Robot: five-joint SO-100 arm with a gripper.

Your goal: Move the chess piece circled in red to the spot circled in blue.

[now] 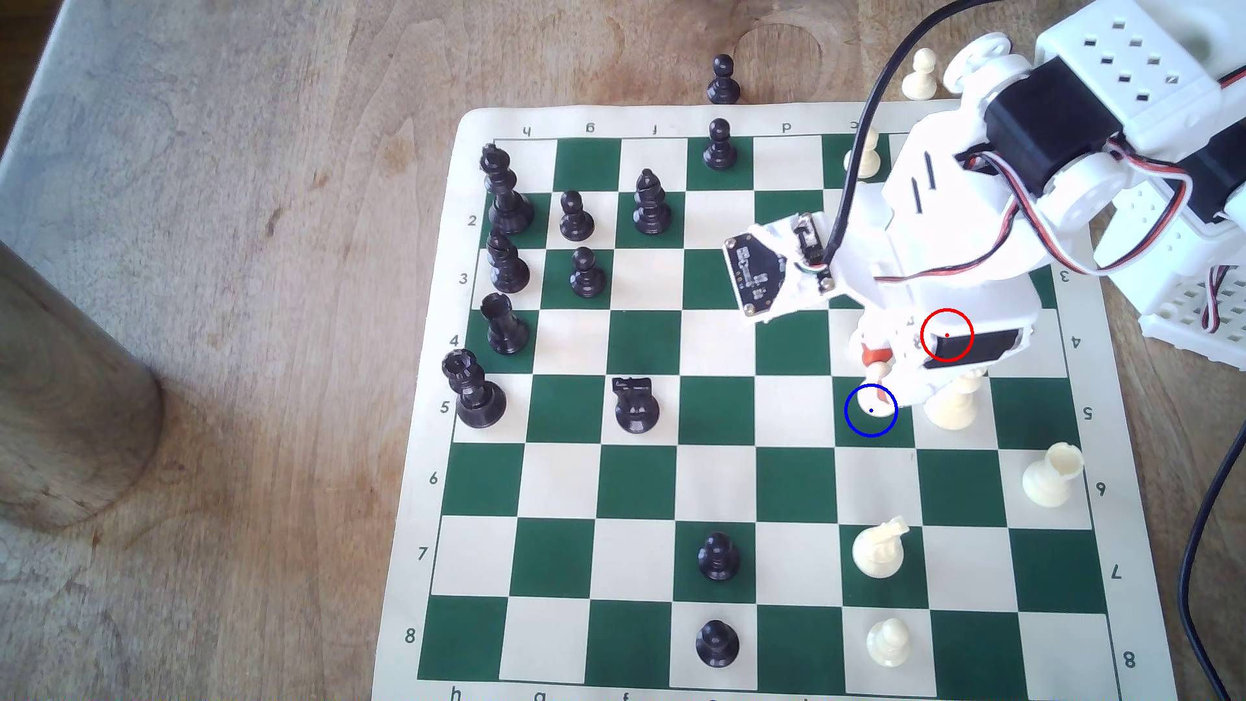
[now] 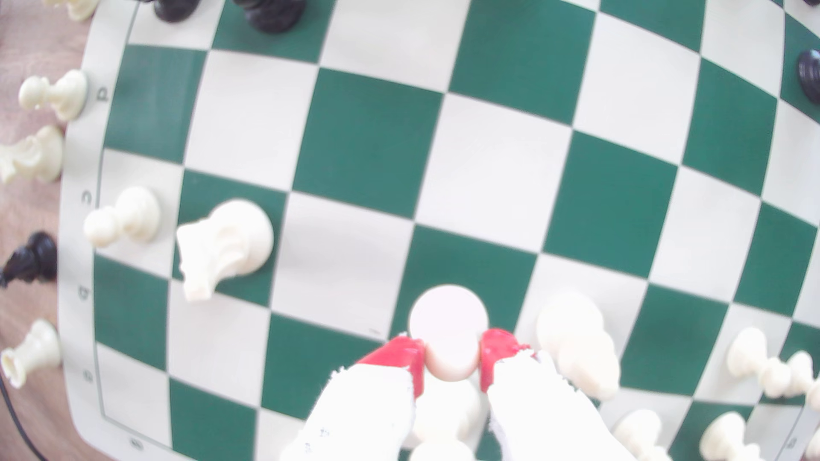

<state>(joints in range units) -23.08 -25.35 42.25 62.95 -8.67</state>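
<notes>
The cream-white pawn, the chess piece (image 1: 871, 394), is pinched at its head between the red fingertips (image 2: 401, 354) of my gripper (image 1: 878, 367). Seen from the wrist, the chess piece (image 2: 448, 323) is tilted and turns its flat round base outward, while my gripper (image 2: 452, 361) is shut on its head. It hangs over the spot (image 1: 891, 435), a dark green square with a blue circle, and that spot (image 2: 470, 275) lies right under the base. Whether the base touches the board I cannot tell. The red circle falls on my arm, hiding the square beneath.
A tall white piece (image 1: 951, 404) stands one square to the exterior view's right of the spot, very close to my fingers. A white knight (image 1: 876, 549), rook (image 1: 1048, 475) and pawn (image 1: 886, 640) stand nearer the front. Black pieces (image 1: 502, 269) crowd the exterior view's left files.
</notes>
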